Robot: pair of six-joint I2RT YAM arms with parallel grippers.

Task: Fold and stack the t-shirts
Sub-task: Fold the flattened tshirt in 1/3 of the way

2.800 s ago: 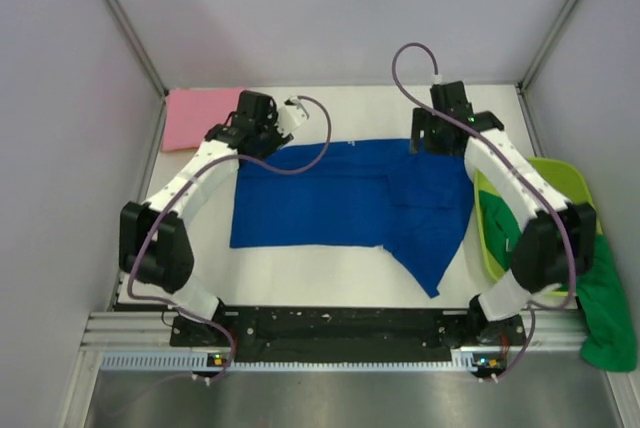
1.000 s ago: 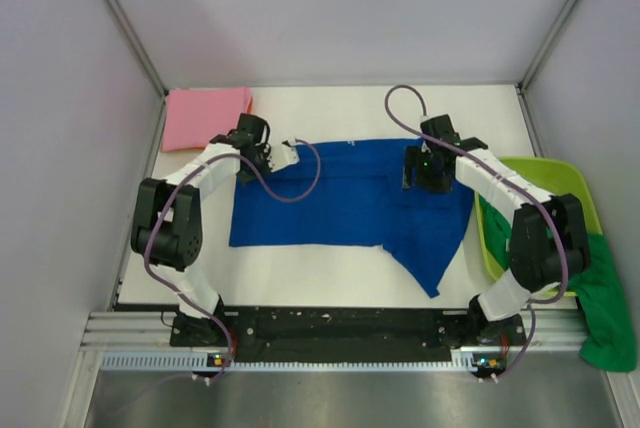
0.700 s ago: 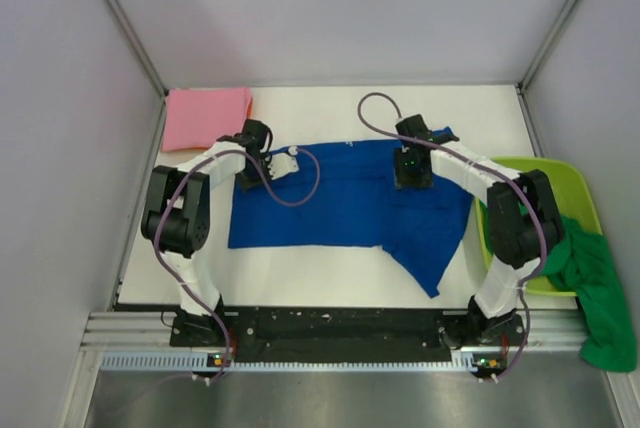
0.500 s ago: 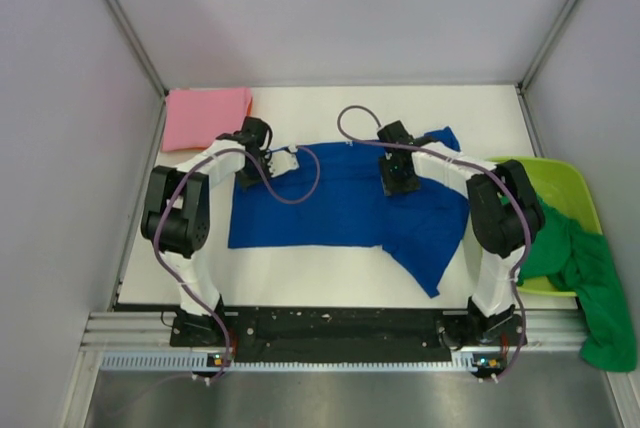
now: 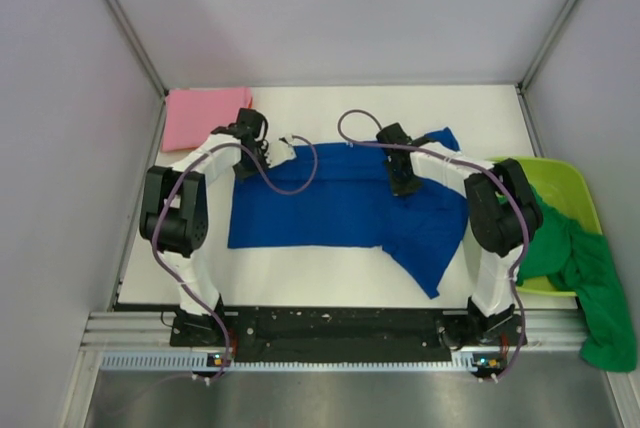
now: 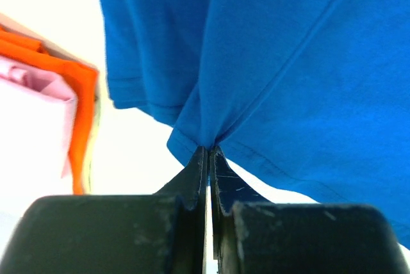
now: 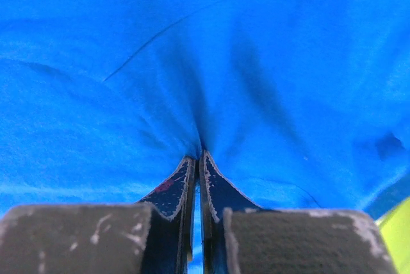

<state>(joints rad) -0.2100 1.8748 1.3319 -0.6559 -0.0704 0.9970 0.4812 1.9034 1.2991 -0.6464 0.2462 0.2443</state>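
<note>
Blue t-shirt (image 5: 340, 203) lay spread across the middle of the table (image 5: 400, 108), held by both claws. The left claw (image 5: 262, 153) had its jaws pressed together on the far-left corner of the hem. The right claw (image 5: 403, 186) was likewise clamped, on a ridge of cloth gathered from within the shirt's right half. Just beyond the left claw, to its outer side, sat the pink t-shirt (image 5: 205, 118), a flat rectangle that looked already folded. Well out past the right claw, the green t-shirt (image 5: 590, 278) spilled unfolded over the near rim of the lime-green tub (image 5: 560, 173). By that reckoning one shirt seemed done. The blue one was partway, its right side lapped over and a flap trailing toward the arm bases, and the green one and the stacking were left. The overhead view gave the layout but hid the fingertips under the wrists. The left wrist view showed the left claw (image 6: 206, 151) with no gap between its tips and blue hem puckering out of them. It also revealed an orange cloth (image 6: 80, 114) layered beside the pink t-shirt (image 6: 32, 107), which the overhead view did not show. The right wrist view showed the right claw (image 7: 197, 155) nipping a deep crease, with blue filling everything ahead and a sliver of the tub (image 7: 397, 223) low to its right.
</note>
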